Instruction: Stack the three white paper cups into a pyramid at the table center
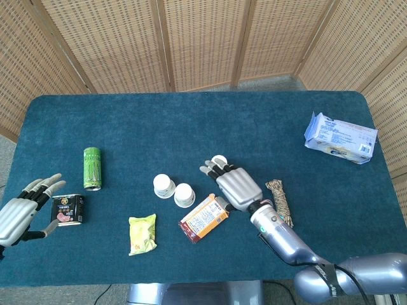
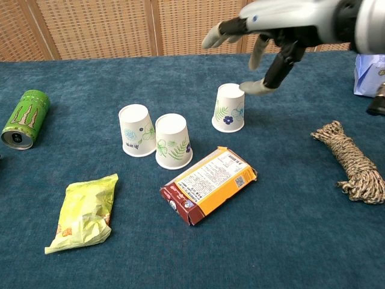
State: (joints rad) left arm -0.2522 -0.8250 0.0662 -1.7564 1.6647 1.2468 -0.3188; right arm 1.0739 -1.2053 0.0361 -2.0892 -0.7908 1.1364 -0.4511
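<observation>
I am holding my right hand (image 2: 274, 27) with fingers spread, gripping nothing, above the lone white cup (image 2: 229, 108). Two cups (image 2: 156, 138) are standing upside down side by side left of it. My left hand (image 1: 22, 210) is idling with fingers apart, gripping nothing.

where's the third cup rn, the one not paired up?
The lone cup stands upside down near table centre, right of the two paired cups and behind the orange box. The right hand is above it, fingers spread.
</observation>
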